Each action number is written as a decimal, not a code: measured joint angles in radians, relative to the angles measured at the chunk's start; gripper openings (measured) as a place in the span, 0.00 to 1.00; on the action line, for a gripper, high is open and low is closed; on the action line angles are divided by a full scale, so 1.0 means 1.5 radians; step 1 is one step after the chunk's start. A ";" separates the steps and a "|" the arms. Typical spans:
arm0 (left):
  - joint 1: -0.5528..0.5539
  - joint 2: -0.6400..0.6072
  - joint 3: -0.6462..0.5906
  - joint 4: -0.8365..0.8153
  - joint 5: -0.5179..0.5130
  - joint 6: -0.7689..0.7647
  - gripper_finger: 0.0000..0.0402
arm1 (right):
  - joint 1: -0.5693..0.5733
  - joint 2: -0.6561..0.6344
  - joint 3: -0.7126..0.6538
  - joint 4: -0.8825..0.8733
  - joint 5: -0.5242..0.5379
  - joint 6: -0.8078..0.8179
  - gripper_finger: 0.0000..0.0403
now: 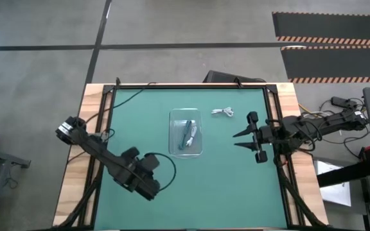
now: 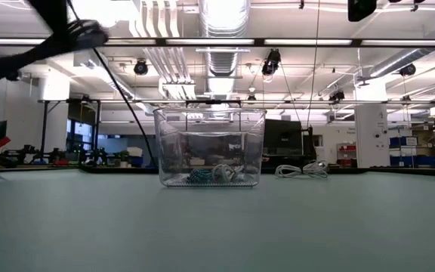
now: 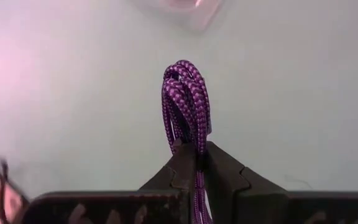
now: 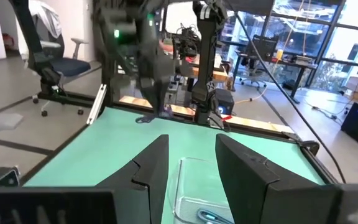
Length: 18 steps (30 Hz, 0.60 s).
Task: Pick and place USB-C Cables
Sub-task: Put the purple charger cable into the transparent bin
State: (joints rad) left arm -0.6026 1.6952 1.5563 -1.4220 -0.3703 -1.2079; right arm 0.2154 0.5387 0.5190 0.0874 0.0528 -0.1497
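Observation:
A dark purple braided USB-C cable bundle (image 3: 185, 102) sits between the fingers of my left gripper (image 3: 196, 149), which is shut on it above the table's near left part (image 1: 145, 182). The clear tray (image 1: 185, 133) stands at mid-table with a teal cable (image 1: 187, 135) and a pale one (image 2: 221, 173) on its floor. A white cable (image 1: 222, 112) lies on the mat to the far right of the tray. My right gripper (image 1: 236, 140) hovers open at the table's right, pointing level toward the tray. My left gripper pinches the purple bundle's gathered strands (image 3: 194, 144) between its two fingers, which point steeply down. The bundle's looped end (image 3: 184, 74) sticks out past the fingertips, and more strands run back between the fingers. The bundle is clear of the mat.
The green mat (image 1: 140, 115) has bare room around the tray. Wooden borders and black frame rails (image 1: 101, 128) run along the table's sides. My left arm's black wires (image 1: 167, 168) loop beside its wrist. Desks and a chair (image 4: 61, 62) stand beyond the table.

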 joint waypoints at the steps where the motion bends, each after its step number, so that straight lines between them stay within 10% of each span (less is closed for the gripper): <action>1: 0.004 0.000 0.017 0.000 -0.013 0.019 0.02 | 0.000 0.003 0.000 0.002 0.000 -0.005 0.31; 18: 0.033 -0.009 0.113 0.162 -0.254 0.411 0.03 | 0.000 0.155 0.000 0.176 -0.002 -0.048 0.31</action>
State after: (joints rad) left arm -0.5533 1.6817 1.7251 -1.1793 -0.7515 -0.5908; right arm 0.2154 0.7717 0.5186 0.3514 0.0505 -0.2221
